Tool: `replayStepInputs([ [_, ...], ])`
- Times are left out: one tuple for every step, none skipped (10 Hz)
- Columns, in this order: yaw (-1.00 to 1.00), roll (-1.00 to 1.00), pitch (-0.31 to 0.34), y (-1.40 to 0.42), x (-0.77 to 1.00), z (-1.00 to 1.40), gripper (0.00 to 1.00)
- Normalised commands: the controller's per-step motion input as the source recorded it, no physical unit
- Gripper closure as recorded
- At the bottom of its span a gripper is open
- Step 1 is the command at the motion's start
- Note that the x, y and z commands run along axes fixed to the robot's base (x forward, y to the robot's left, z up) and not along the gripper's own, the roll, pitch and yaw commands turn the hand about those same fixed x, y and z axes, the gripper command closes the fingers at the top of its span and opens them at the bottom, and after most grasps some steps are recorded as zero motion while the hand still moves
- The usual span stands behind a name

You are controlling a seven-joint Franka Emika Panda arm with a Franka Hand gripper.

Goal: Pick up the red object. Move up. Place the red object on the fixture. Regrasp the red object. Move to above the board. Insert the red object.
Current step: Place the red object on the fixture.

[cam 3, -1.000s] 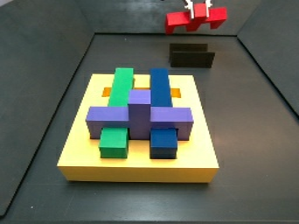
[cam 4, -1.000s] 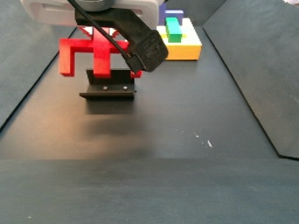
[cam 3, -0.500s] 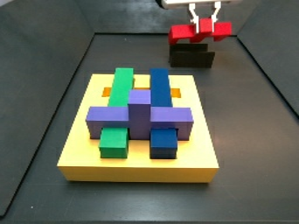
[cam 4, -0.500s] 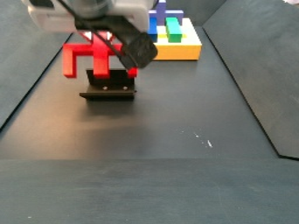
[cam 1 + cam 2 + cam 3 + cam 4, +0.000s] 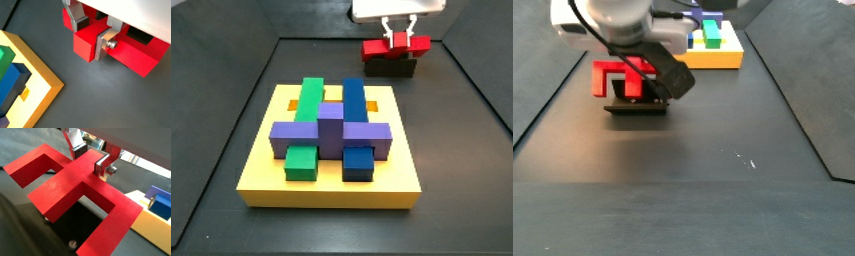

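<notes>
The gripper point(image 5: 93, 36) is pinching the red object point(image 5: 127, 50) by its raised centre stub; in both wrist views the two silver fingers point(image 5: 101, 164) are pressing on opposite faces of that stub, spread only as wide as the stub itself. In a side view the gripper point(image 5: 401, 40) is hanging at the far end of the dark floor, directly over the fixture point(image 5: 393, 68), and the red object point(image 5: 394, 47) is sitting at the fixture's top. In a side view from the opposite end, the red object point(image 5: 620, 78) is lying low against the fixture point(image 5: 637, 103), with the arm's dark body crossing in front of it. Whether the block is already resting its weight on the fixture cannot be told.

Compared with half a second ago, the gripper is lower: the red object was then hanging clearly above the fixture, and now the gap between them has closed. The grasp looks unchanged.

One red object and one fixture are showing. One board point(image 5: 265, 170) is lying nearer the middle of the floor, well apart from the fixture, carrying one purple cross-shaped block point(image 5: 330, 131), one green block point(image 5: 310, 94) and one blue block point(image 5: 353, 95).
</notes>
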Motion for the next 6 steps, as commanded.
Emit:
replayStepInputs([
  [0.00, 0.00, 0.000, 0.14, 0.00, -0.23, 1.00],
  [-0.02, 0.03, 0.023, 0.09, 0.03, -0.33, 1.00],
  [-0.16, 0.28, 0.263, 0.00, 0.09, -0.41, 1.00],
  [-0.18, 0.13, 0.180, 0.00, 0.10, -0.31, 1.00],
  [-0.14, 0.01, 0.180, 0.04, 0.12, -0.06, 1.00],
  [0.00, 0.00, 0.000, 0.00, 0.00, 0.00, 1.00],
])
